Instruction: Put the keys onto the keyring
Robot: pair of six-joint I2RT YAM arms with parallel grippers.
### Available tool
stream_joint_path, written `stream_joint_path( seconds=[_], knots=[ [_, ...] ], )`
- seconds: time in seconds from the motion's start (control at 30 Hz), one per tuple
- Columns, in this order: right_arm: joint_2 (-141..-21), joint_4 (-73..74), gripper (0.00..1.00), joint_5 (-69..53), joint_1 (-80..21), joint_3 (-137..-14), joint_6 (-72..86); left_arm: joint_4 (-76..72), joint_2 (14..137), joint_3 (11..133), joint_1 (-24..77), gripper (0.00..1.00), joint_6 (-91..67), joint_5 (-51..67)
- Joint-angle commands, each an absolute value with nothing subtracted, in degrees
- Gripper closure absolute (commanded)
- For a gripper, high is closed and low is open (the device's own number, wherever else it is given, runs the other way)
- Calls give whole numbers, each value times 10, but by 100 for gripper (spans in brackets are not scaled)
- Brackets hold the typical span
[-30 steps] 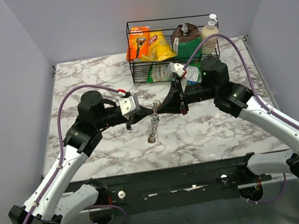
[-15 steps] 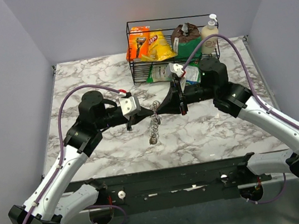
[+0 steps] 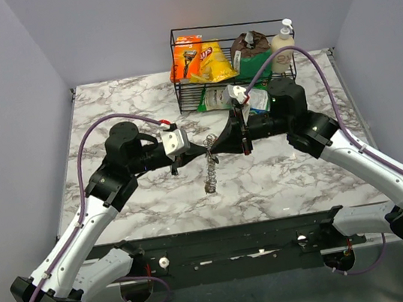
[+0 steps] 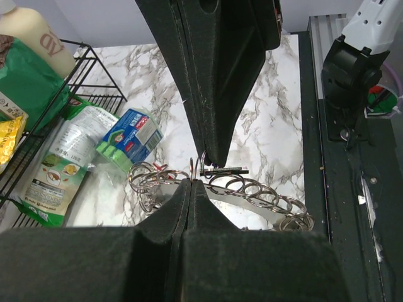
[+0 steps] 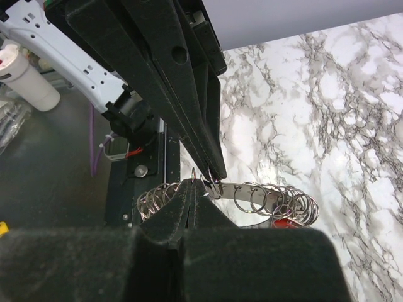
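Top view: bright, even, diffuse light from overhead. Faint soft shadows lie under both arms on the marble table (image 3: 105, 112), and the near strip below its edge is darker. Focus is sharp throughout, though the keyring (image 3: 209, 171) is small and its links barely resolve.

Wrist views: left gripper (image 4: 192, 182) and right gripper (image 5: 192, 182) fill the near frame as black, soft masses. Keyring links throw hard glints. The marble beneath them is washed out white. Straight edges bow toward the borders.

The silver keyring (image 3: 210, 143) is held aloft, its chain (image 3: 208, 173) of links hung below. A small dark key (image 4: 224, 170), possibly, is seen at the ring.
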State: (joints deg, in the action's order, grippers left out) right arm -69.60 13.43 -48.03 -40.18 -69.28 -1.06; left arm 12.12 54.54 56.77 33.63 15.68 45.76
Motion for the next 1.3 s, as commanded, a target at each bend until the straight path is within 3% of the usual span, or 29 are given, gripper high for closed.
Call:
stream_joint_path(
  seconds=[0.0, 0.57, 1.27],
  knots=[
    [-695, 148, 99, -455, -407, -692, -11, 98, 543, 591, 344, 100, 163, 455],
    [-677, 158, 99, -376, -407, -688, -2, 99, 539, 588, 347, 100, 163, 454],
    [-686, 139, 99, -406, -417, -689, 27, 101, 536, 586, 357, 100, 163, 446]
  ],
)
